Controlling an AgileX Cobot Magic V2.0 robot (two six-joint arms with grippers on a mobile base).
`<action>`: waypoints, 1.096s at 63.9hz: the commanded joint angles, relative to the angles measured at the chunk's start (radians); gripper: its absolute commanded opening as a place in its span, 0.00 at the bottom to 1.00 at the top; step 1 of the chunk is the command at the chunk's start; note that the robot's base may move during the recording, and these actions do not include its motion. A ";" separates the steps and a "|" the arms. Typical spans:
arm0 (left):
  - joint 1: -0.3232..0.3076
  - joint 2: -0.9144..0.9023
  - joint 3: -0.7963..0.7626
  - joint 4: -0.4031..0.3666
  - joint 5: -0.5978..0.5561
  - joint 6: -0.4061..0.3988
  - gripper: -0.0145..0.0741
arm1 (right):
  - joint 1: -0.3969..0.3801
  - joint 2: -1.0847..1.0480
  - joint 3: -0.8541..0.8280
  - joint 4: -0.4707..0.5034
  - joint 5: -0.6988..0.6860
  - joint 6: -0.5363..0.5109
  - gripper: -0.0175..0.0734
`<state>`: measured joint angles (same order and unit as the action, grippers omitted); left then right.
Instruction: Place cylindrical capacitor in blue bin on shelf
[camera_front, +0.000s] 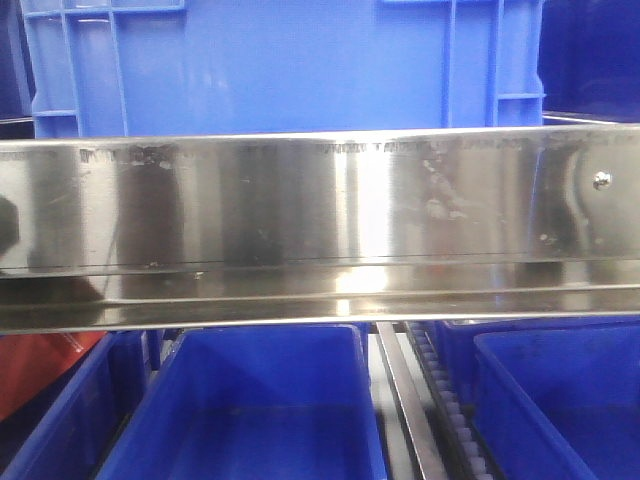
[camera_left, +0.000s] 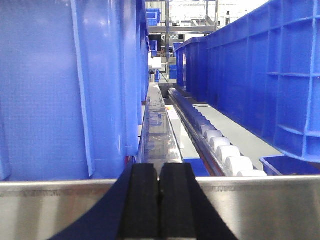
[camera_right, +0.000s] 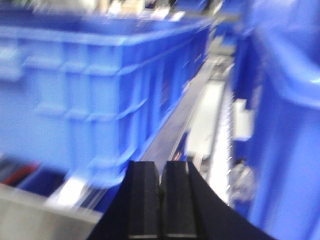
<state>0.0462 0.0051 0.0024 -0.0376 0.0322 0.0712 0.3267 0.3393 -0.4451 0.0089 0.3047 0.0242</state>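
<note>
Cylindrical capacitor: we cannot find it in any view. At the bottom centre of the left wrist frame, our left tool (camera_left: 159, 200) has its black fingers pressed together with nothing between them. Just behind it the shelf rail (camera_left: 60, 210) crosses the bottom of the frame. Beyond the rail, a large blue bin (camera_left: 65, 85) fills the left half, another blue bin (camera_left: 260, 75) fills the right, and a track of white rollers (camera_left: 225, 150) runs between them. In the blurred right wrist frame, our right tool (camera_right: 160, 200) is likewise closed and empty, with blue bins to either side. From the front, the shelf (camera_front: 320, 210) spans mid-frame, an open blue bin (camera_front: 260, 410) at lower centre.
</note>
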 joint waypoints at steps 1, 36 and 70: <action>0.002 -0.005 -0.002 -0.006 -0.020 0.001 0.04 | -0.089 -0.033 0.065 0.058 -0.119 -0.035 0.02; 0.002 -0.005 -0.002 -0.006 -0.020 0.001 0.04 | -0.329 -0.339 0.445 0.059 -0.232 -0.035 0.02; 0.002 -0.005 -0.002 -0.006 -0.020 0.001 0.04 | -0.331 -0.339 0.445 0.047 -0.230 -0.035 0.02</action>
<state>0.0462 0.0051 0.0024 -0.0376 0.0322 0.0747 0.0027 0.0039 -0.0023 0.0653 0.0985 -0.0055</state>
